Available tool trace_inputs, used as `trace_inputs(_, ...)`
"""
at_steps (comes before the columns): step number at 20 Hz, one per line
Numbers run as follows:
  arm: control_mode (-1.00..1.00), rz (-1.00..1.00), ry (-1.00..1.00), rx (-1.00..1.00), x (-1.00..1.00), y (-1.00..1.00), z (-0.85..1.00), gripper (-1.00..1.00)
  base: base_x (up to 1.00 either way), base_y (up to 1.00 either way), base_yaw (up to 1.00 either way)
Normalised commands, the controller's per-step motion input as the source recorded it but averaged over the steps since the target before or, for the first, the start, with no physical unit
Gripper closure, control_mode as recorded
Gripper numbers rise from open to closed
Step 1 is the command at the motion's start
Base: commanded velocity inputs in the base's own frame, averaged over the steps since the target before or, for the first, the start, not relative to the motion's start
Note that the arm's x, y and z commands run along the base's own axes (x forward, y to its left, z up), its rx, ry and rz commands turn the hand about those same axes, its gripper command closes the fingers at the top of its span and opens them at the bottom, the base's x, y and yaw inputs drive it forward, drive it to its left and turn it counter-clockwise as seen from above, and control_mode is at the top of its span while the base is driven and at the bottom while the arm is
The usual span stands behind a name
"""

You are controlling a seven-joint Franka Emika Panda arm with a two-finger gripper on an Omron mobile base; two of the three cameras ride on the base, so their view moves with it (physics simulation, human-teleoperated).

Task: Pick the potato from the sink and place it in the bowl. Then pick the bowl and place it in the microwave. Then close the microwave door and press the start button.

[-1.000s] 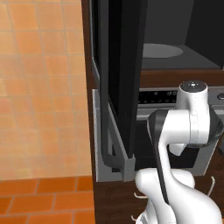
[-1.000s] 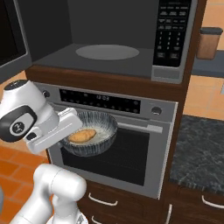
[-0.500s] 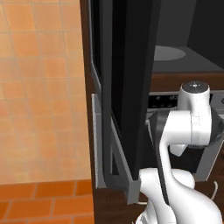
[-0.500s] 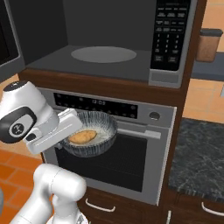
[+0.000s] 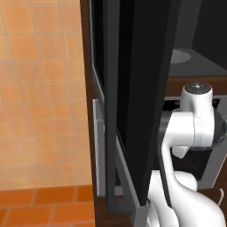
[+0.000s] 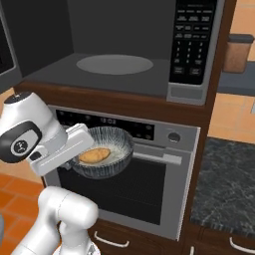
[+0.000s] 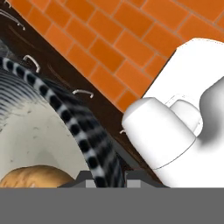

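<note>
In the right base view my gripper (image 6: 79,157) is shut on the left rim of the bowl (image 6: 110,149), which hangs level in front of the oven, below the microwave (image 6: 191,50). The potato (image 6: 94,155) lies inside the bowl. The microwave cavity with its round turntable (image 6: 114,64) stands open above the bowl. The microwave door (image 5: 142,97) is swung wide open and stands edge-on in the left base view. In the hand view the streaked bowl rim (image 7: 83,131) runs between the fingertips (image 7: 131,175), with the potato (image 7: 35,177) at the lower left.
The silver oven (image 6: 149,184) with its bar handle sits directly behind the bowl. A dark stone counter (image 6: 226,184) lies to the right, with a brown canister (image 6: 239,52) farther back. Orange tiles (image 5: 40,88) spread to the left of the open door.
Both base views have shifted: the microwave and door loom larger and closer, so the camera has moved forward. The bowl with the potato stays held in front of the oven.
</note>
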Motion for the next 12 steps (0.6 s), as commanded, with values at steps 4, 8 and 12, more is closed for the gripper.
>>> trace_inputs(4,1.00,0.00,0.00,0.00,0.00,0.00,0.00,1.00,0.16,0.00,0.00)
trace_inputs(8,1.00,0.00,0.00,0.00,0.00,0.00,0.00,1.00,0.00,0.00,0.00)
trace_inputs(12,1.00,0.00,0.00,0.00,0.00,0.00,0.00,1.00,-0.09,0.00,-0.15)
